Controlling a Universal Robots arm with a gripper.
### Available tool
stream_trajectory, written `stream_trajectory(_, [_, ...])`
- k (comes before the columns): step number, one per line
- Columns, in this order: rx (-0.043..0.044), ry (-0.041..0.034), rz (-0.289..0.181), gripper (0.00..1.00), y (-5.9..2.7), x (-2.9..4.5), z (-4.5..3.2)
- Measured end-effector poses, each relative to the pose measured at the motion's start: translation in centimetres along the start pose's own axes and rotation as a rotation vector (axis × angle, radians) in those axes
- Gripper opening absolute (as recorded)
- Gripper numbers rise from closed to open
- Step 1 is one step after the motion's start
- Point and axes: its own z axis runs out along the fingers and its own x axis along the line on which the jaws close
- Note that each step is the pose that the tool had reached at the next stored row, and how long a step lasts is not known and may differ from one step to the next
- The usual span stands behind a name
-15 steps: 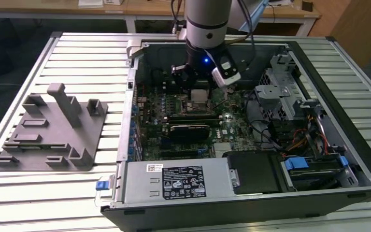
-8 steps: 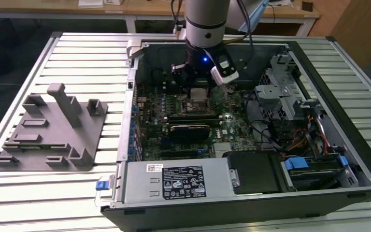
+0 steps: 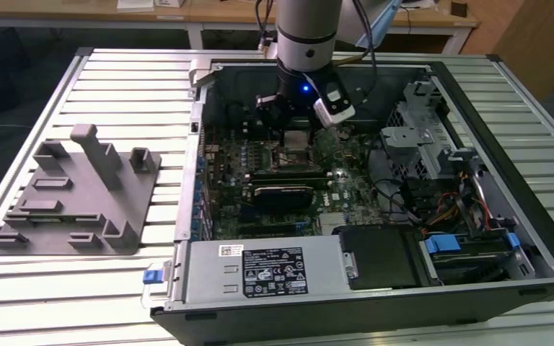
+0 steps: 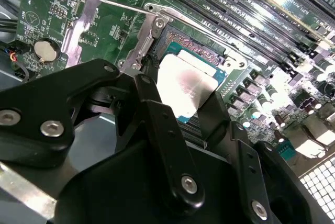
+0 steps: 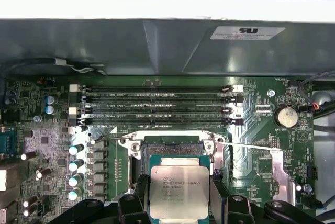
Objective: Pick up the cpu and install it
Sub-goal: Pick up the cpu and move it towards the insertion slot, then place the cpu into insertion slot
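Silvery sq. cpu (image 5: pixel 179 191), green edge

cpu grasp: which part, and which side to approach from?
Take the cpu by two opposite side edges, coming straight down from above. It is a thin flat square with its metal plate facing up, so only the rims offer purchase. The gripper pinches it that way over the socket.
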Motion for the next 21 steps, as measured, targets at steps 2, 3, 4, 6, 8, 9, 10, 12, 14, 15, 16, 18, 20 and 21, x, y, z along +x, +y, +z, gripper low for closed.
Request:
stream_trajectory(2, [0.0006, 0.0000, 0.000, 0.55, 0.00, 0.00, 0.00])
stream_trajectory(3, [0.0010, 0.0000, 0.000, 0.55, 0.00, 0.00, 0.00])
stream_trajectory(4, [0.0010, 0.0000, 0.000, 0.55, 0.00, 0.00, 0.00])
stream_trajectory(6, [0.0010, 0.0000, 0.000, 0.55, 0.01, 0.00, 0.00])
stream_trajectory(8, [0.0011, 0.0000, 0.000, 0.55, 0.00, 0.00, 0.00])
stream_trajectory(9, [0.0012, 0.0000, 0.000, 0.55, 0.01, 0.00, 0.00])
stream_trajectory(10, [0.0012, 0.0000, 0.000, 0.55, 0.00, 0.00, 0.00])
stream_trajectory(12, [0.0013, 0.0000, 0.000, 0.55, 0.01, 0.00, 0.00])
stream_trajectory(14, [0.0014, -0.0001, 0.002, 0.55, 0.00, 0.00, 0.00])
stream_trajectory(15, [0.0016, -0.0005, 0.009, 0.55, 0.01, 0.00, 0.00])
stream_trajectory(16, [0.0019, -0.0011, 0.020, 0.55, 0.01, 0.00, 0.00])
stream_trajectory(18, [0.0030, -0.0028, 0.051, 0.55, 0.01, 0.00, 0.00])
stream_trajectory(20, [0.0042, -0.0048, 0.088, 0.55, 0.01, 0.00, 0.00])
stream_trajectory(21, [0.0048, -0.0058, 0.106, 0.55, 0.01, 0.00, 0.01])
